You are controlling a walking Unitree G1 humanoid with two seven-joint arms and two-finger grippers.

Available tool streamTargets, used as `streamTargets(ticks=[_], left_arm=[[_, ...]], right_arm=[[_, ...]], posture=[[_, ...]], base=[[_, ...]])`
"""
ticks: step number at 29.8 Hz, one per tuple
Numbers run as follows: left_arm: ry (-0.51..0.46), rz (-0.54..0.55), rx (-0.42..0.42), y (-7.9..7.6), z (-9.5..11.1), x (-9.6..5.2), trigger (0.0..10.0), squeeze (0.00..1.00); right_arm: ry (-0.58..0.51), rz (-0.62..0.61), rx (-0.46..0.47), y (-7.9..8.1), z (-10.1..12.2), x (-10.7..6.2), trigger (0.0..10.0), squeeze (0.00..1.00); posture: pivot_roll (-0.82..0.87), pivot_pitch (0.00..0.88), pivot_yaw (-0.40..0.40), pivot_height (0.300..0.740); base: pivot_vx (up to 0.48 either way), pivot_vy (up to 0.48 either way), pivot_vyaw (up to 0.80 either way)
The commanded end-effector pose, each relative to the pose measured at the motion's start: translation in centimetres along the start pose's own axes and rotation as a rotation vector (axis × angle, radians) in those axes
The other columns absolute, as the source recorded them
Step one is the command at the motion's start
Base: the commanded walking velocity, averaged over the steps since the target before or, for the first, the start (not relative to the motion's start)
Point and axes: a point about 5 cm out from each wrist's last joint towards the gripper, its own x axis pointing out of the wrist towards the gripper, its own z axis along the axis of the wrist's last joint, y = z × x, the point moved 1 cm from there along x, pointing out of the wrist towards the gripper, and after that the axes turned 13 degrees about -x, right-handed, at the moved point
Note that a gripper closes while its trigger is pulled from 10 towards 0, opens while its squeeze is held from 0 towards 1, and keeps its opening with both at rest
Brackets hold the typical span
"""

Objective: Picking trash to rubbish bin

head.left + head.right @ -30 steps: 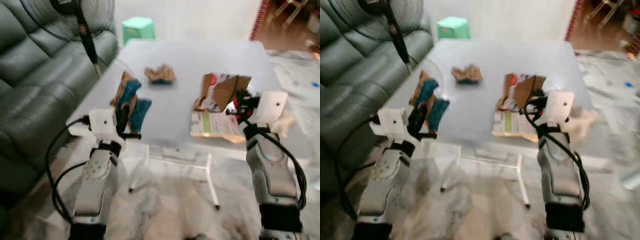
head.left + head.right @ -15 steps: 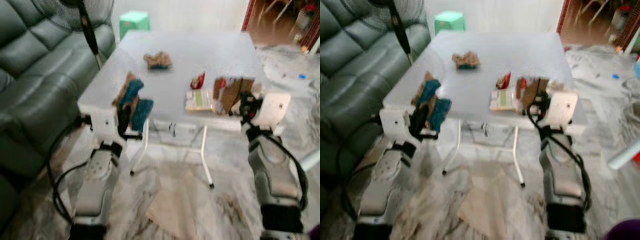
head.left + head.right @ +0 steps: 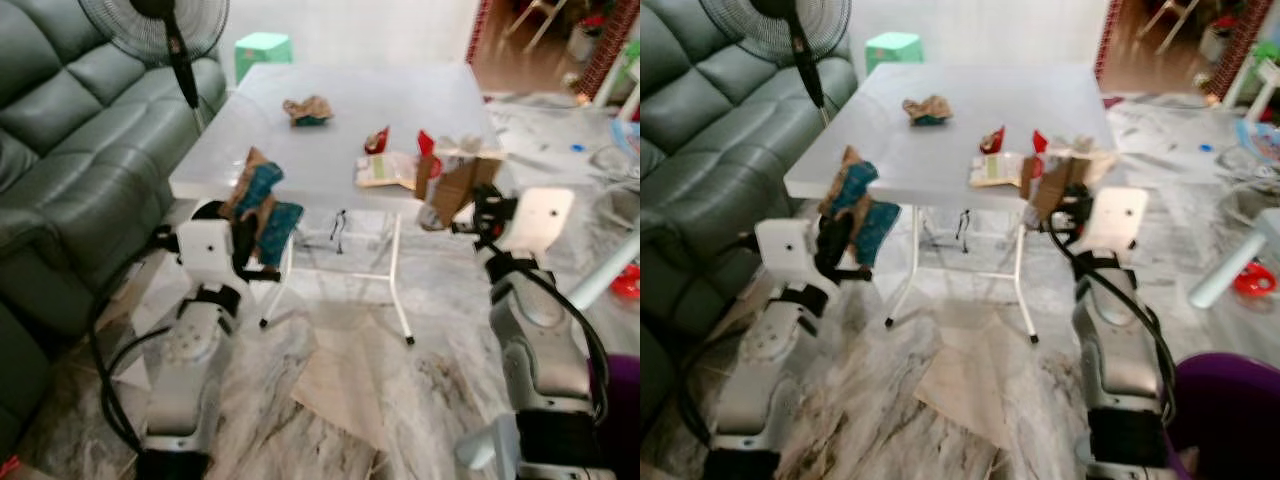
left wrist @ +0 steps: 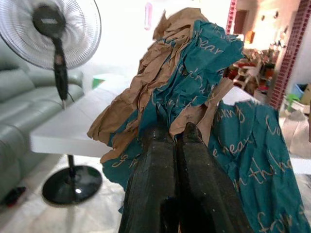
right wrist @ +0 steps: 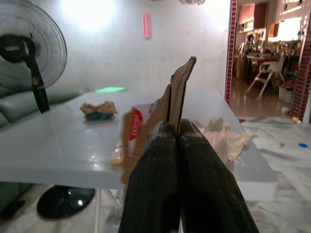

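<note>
- Both arms are loaded: the left gripper [image 4: 170, 133] has its fingers pressed together on a crumpled brown-and-teal wrapper [image 3: 262, 200], held up in front of the table's near left corner.
- The right gripper [image 5: 174, 127] pinches a folded piece of cardboard [image 3: 455, 185] edge-on, held off the table's near right corner.
- So the pick-up looks done for these two pieces; judging by that, the carry is the step in hand.
- Left on the table [image 3: 340, 95]: a crumpled wad [image 3: 306, 108] toward the far left, a red packet [image 3: 378, 140] and a flat leaflet [image 3: 385, 170] near the front edge, and some pale crumpled paper [image 5: 221, 136] by the right edge.
- A purple shape [image 3: 1230, 415] at the robot's lower right may be the bin; I cannot tell.
- Nothing binned yet as far as can be seen; at least one more trip seems likely.
</note>
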Motion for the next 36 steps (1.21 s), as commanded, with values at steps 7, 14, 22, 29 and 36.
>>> streamTargets(ticks=[7, 14, 22, 29, 36], left_arm=[[-0.013, -0.03, -0.006, -0.37, 0.45, 0.35, 10.0, 0.0], [-0.008, -0.042, -0.007, -0.56, 0.33, 0.27, 10.0, 0.0], [0.002, -0.04, 0.003, -0.3, 0.24, 0.42, 10.0, 0.0], [0.006, -0.026, 0.022, 0.25, 0.35, 0.54, 10.0, 0.0], [0.019, -0.023, 0.011, 0.14, -0.01, 0.45, 10.0, 0.0]], right_arm=[[-0.002, -0.007, 0.001, -0.21, 0.25, 0.18, 10.0, 0.0], [-0.003, -0.001, -0.003, -0.16, 0.26, 0.21, 10.0, 0.0], [-0.005, 0.004, -0.003, 0.0, 0.29, 0.35, 10.0, 0.0], [-0.006, 0.007, -0.002, 0.16, 0.28, 0.38, 10.0, 0.0], [-0.001, 0.007, -0.002, 0.2, 0.14, 0.32, 10.0, 0.0]], posture=[[-0.01, 0.025, 0.026, 0.74], [-0.01, 0.021, 0.025, 0.74], [-0.01, 0.016, 0.026, 0.74], [0.0, 0.018, 0.028, 0.74], [0.0, 0.018, 0.029, 0.74]], base=[[0.0, 0.0, -0.8], [0.0, 0.0, -0.8], [0.0, 0.0, -0.8], [0.209, 0.0, -0.8], [0.044, 0.0, -0.8]])
